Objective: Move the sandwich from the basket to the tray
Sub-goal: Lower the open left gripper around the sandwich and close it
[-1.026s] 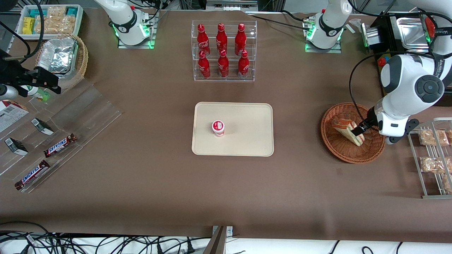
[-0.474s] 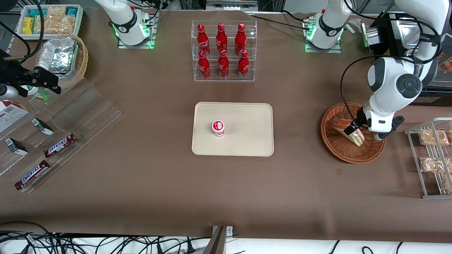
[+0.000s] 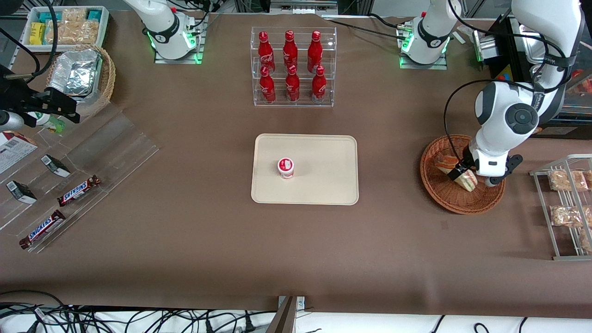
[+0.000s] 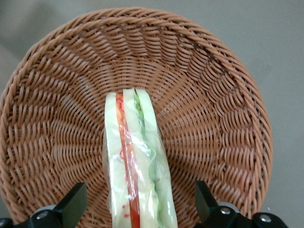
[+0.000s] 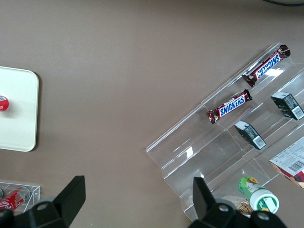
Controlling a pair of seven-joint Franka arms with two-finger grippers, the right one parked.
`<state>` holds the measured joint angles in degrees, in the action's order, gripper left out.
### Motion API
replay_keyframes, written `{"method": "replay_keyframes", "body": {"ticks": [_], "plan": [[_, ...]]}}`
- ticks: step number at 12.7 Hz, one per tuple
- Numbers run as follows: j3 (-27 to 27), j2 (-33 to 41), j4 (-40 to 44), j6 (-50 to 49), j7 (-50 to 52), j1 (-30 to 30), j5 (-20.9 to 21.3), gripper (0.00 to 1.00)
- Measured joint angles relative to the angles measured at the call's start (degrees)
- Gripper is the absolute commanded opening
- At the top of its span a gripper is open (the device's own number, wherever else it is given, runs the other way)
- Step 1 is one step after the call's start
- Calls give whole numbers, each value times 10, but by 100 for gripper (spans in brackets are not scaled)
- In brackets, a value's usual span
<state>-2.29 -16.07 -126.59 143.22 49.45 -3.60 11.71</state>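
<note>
The wrapped wedge sandwich (image 3: 455, 169) (image 4: 135, 166) lies in the reddish-brown wicker basket (image 3: 444, 199) (image 4: 213, 109) toward the working arm's end of the table. My left gripper (image 3: 462, 171) (image 4: 140, 209) is low over it and open, one finger (image 4: 71, 206) on each side of the sandwich with a gap between each pad and the wrap. The cream tray (image 3: 323, 185) lies at the table's middle with a small white-and-red cup (image 3: 286, 167) standing on it.
A clear rack of red bottles (image 3: 291, 67) stands farther from the camera than the tray. A wire rack of snack bags (image 3: 566, 203) is beside the basket. A clear stepped stand with Snickers bars (image 3: 78, 190) and a foil-lined basket (image 3: 81, 76) lie toward the parked arm's end.
The left arm has stayed over the basket and the gripper has settled lower, now straddling the sandwich. The sandwich has stayed in place.
</note>
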Motion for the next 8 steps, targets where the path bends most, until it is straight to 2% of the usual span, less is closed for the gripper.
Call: {"method": "replay_keyframes", "body": {"ticks": [2,3,4,6,7,8], "plan": [[-1,-12,0,6,14,0,16,100],[-1,-16,0,8,17,1,18,90],[-1,-18,0,8,18,1,18,59],[-1,-19,0,8,19,1,18,12],[-1,-19,-1,8,19,2,20,0],[-1,-19,-2,8,19,3,26,0]]}}
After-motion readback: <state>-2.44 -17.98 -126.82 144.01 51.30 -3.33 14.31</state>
